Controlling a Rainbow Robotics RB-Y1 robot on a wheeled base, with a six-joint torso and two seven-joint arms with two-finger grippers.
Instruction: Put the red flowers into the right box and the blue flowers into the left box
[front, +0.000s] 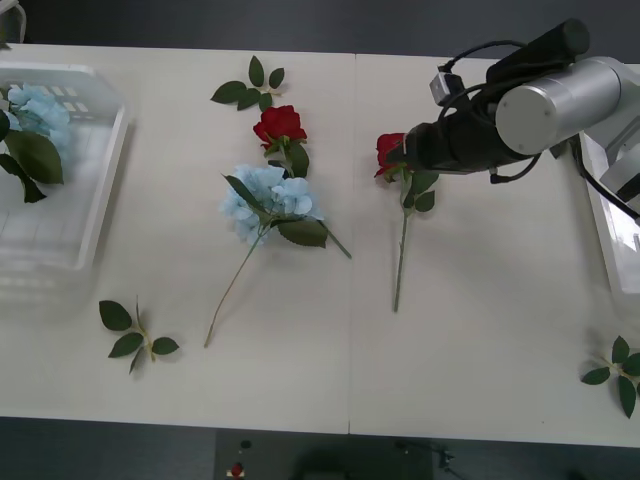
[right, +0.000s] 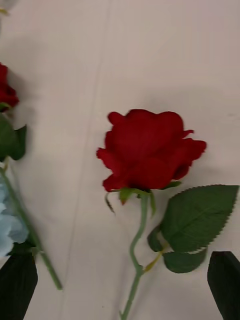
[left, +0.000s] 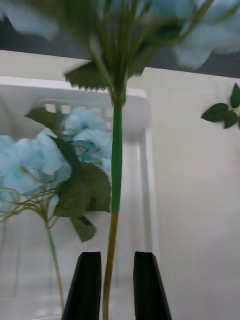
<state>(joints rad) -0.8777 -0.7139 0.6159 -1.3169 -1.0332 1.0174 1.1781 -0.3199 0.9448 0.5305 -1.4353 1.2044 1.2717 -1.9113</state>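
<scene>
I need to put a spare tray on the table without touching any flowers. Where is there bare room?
Bare tabletop lies between the long-stemmed red rose under the right gripper and the leaf sprig at the near right corner. The middle, around the blue hydrangea and second rose, is crowded.

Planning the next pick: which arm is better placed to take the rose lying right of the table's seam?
Right. The right gripper hangs over that rose, open fingers either side of its stem. The left gripper already clasps a blue flower's stem above the left box.
</scene>
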